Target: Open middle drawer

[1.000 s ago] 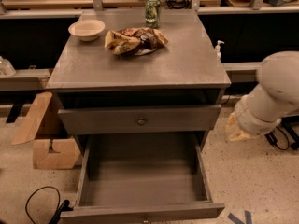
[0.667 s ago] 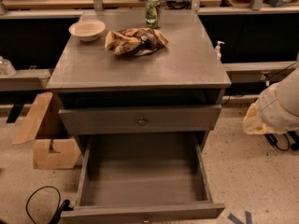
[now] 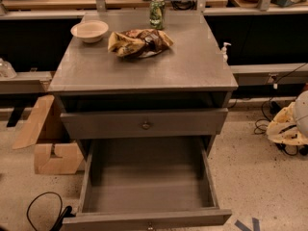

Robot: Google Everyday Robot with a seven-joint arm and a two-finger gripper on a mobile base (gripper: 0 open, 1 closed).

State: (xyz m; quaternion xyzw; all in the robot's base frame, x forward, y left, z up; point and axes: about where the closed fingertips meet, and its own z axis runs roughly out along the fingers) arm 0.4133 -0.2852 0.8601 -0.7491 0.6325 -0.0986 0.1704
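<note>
The middle drawer (image 3: 149,182) of the grey cabinet is pulled far out toward me. Its plain grey inside is empty, and its front (image 3: 144,221) with a small knob lies at the bottom edge of the view. Above it, another drawer front (image 3: 96,125) with a small brass knob (image 3: 146,125) stands slightly out under the cabinet top. My gripper is in view at the right. A white and cream rounded part of my arm (image 3: 293,124) shows at the right edge, well away from the cabinet.
On the cabinet top (image 3: 192,66) stand a cream bowl (image 3: 89,31), a crumpled chip bag (image 3: 138,42) and a green can (image 3: 157,12). Cardboard pieces (image 3: 48,138) lie on the floor at left, and a black cable (image 3: 45,211) at bottom left. Cables (image 3: 267,117) lie at right.
My arm has drawn back to the right, from beside the cabinet to the right edge of the view. The drawers have not moved.
</note>
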